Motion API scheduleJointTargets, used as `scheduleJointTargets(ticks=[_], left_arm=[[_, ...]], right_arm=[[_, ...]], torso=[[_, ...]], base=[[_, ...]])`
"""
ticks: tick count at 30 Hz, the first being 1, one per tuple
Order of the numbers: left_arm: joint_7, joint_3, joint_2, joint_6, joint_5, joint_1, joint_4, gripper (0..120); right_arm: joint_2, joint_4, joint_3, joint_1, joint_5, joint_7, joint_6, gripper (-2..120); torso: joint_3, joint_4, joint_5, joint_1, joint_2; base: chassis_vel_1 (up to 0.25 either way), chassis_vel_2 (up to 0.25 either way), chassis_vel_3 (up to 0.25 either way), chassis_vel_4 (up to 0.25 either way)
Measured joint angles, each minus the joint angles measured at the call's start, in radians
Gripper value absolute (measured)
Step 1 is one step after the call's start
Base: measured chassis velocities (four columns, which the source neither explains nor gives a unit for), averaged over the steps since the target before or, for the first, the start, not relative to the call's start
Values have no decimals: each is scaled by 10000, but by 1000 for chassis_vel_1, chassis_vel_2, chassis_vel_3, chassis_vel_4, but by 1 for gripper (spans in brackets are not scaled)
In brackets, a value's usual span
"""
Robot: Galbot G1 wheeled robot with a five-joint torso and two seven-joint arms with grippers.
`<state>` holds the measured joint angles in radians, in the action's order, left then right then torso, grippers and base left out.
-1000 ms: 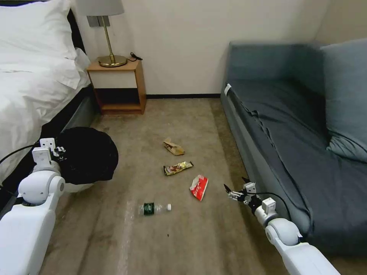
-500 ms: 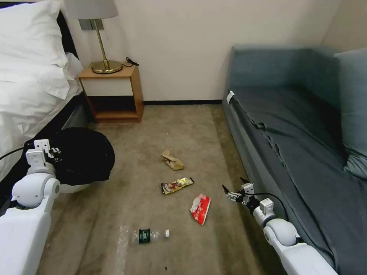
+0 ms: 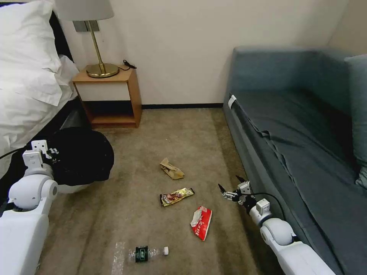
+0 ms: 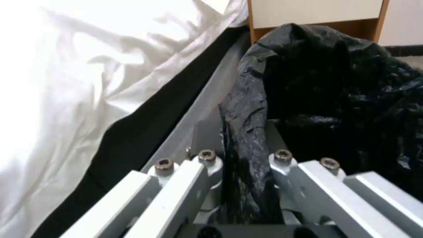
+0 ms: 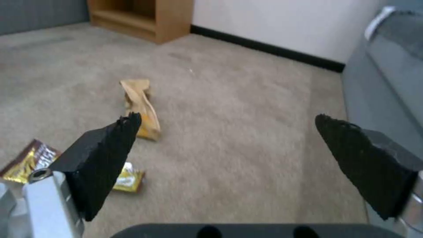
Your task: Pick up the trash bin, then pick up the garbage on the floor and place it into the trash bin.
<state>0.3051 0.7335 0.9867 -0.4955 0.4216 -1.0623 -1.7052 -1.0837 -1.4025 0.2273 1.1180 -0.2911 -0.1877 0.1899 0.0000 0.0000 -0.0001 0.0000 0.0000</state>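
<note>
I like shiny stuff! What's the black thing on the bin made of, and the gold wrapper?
The bin liner looks like thin glossy black plastic: it crinkles and glints. The gold wrapper seems foil-like plastic, shiny and reflective, though that's a guess.

The trash bin [image 3: 82, 158] is small, round and white, with a crinkly black bag over its top, and my left gripper holds it by the rim, upright beside the bed. Four bits of garbage lie apart on the carpet: a tan paper bag [image 3: 171, 169], a brown-gold snack wrapper [image 3: 176, 196], a red-and-white wrapper [image 3: 201, 222] and a clear bottle [image 3: 149, 253] lying flat, with a green label and white cap.
</note>
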Motion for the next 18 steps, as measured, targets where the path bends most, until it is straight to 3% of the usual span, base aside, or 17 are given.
scheduleJointTargets(ticks=[11,14,17,18], left_arm=[[-443,523,-50,348,-7,-212,259,7],[-869,683,-165,732,-141,-382,511,7],[-936,696,-186,792,-147,-423,531,7],[-1018,687,-199,846,-147,-495,514,7]], right_arm=[[333,63,-1256,-1011,319,-110,18,100],[754,177,-2939,-2034,-73,-293,-16,100],[871,171,-3521,-2402,-330,-445,-151,100],[1027,145,-4479,-3124,-697,-837,-372,100]], torso=[[0,-1,0,0,0],[0,1,-1,0,0],[1,0,0,0,0],[0,1,0,0,0]], base=[[0,0,0,0],[0,0,0,0],[0,0,0,0],[0,0,0,0]])
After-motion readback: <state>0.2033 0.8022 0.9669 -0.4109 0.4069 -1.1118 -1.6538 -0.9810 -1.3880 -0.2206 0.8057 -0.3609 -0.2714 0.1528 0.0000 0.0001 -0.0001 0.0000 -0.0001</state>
